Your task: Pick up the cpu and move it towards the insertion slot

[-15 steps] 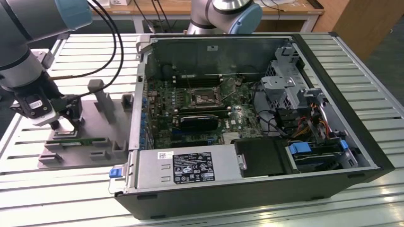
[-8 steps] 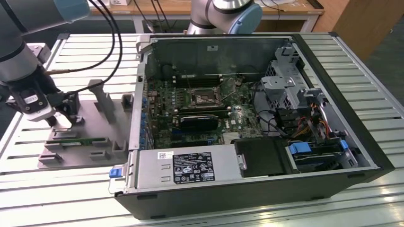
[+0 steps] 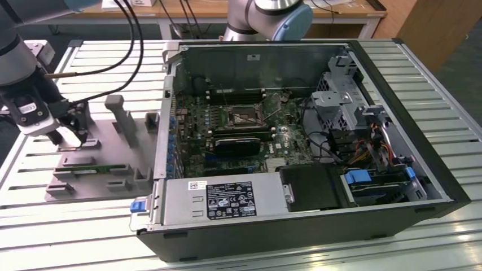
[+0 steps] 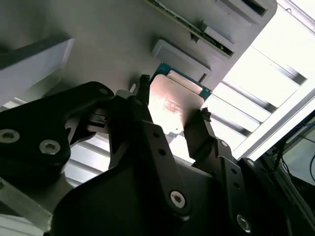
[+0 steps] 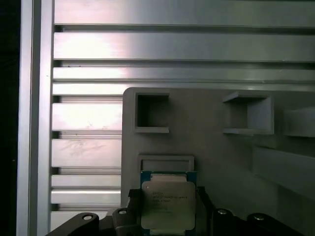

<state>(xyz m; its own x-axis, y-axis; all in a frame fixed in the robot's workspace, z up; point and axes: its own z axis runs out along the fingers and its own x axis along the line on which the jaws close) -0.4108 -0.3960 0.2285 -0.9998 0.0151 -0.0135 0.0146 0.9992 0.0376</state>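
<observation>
The cpu (image 5: 167,202), a silvery square chip with a thin green rim, is held between my gripper's fingers above the grey fixture plate (image 5: 216,162). In both wrist views my gripper (image 5: 167,195) straddles it, and its two black fingers press against opposite edges of the cpu (image 4: 173,105). In the exterior view my gripper (image 3: 66,138) sits low over the fixture plate (image 3: 98,183) at the exterior view's left, and the chip shows as a bright square between its fingertips. The insertion slot (image 3: 242,114), a square socket with a metal bracket, sits on the motherboard inside the open computer case (image 3: 301,226).
A long green memory stick (image 3: 90,167) lies in a holder on the plate. Grey upright posts (image 3: 121,118) stand between my gripper and the case wall (image 3: 167,113). Cables (image 3: 113,51) hang from the arm. The slatted metal table (image 3: 421,62) extends all around.
</observation>
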